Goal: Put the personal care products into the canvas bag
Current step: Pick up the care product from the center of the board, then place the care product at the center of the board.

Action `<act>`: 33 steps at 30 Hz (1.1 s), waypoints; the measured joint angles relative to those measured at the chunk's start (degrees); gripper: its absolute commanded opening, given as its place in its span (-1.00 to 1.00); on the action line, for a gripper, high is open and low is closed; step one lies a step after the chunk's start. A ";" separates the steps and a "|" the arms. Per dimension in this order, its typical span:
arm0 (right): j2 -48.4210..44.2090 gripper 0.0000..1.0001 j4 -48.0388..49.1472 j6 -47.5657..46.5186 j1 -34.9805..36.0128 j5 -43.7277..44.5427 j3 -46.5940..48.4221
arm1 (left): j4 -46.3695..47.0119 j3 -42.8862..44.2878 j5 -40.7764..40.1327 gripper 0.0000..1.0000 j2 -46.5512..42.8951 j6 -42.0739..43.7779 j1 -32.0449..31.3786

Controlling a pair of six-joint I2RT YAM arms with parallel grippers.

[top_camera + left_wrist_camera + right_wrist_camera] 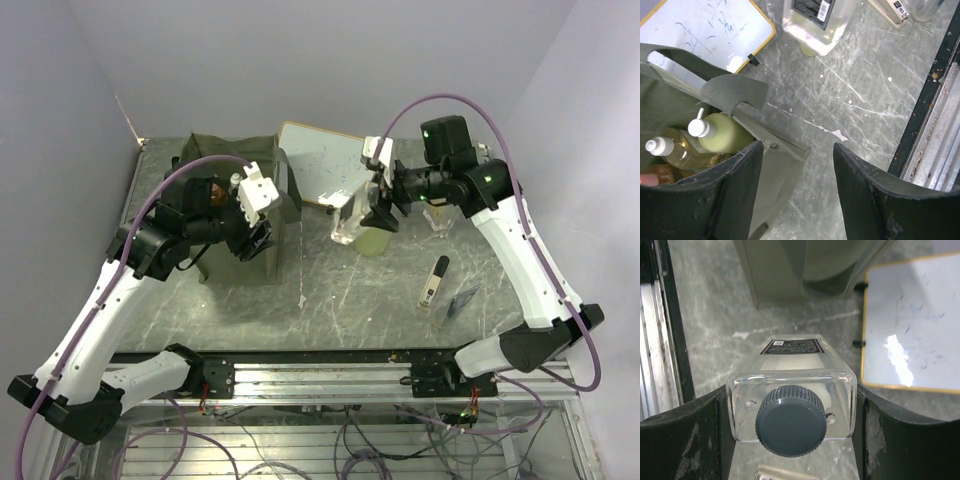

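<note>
Right wrist view: right gripper pinching clear square bottle with dark screw cap across flat sides just under cap. Probably handling rigid, slick, lightish, so flat-side hold suiting it. Boxy olive-green canvas bag sitting at 12 o'clock. Left gripper hanging spread, empty, over bag.

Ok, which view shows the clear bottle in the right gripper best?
Right wrist: the clear bottle is close up, dark cap facing the lens, clamped in the right gripper. Top external shows it small, partly behind that gripper. Left wrist catches only its labelled lower part.
</note>
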 measured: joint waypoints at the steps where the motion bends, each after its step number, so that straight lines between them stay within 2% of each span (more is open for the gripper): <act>1: 0.83 -1.00 1.01 1.22 0.98 0.26 1.66 | -0.07 0.09 -0.04 0.41 -0.33 0.07 0.28; 4: 3.48 -1.00 3.50 4.24 3.98 1.49 6.36 | -0.13 1.18 0.02 0.43 -0.79 -0.22 1.88; 12: 11.69 -1.00 6.64 10.64 10.99 5.62 21.09 | 1.27 4.85 1.81 0.43 -1.25 -4.02 10.88; 18: 19.19 -1.00 7.17 15.19 11.85 7.39 37.11 | 2.58 4.85 2.99 0.39 -3.08 -6.69 17.97; 24: 27.87 -1.00 8.96 18.71 12.68 8.35 51.95 | 4.17 4.68 1.62 0.37 -4.33 -8.37 21.05; 29: 34.64 -1.00 10.05 20.17 14.36 8.52 57.53 | 5.20 2.62 -0.74 0.35 -4.26 -9.40 22.77; 33: 39.32 -1.00 11.21 20.22 15.91 9.27 57.96 | 5.42 1.05 -1.62 0.34 -4.37 -9.55 23.63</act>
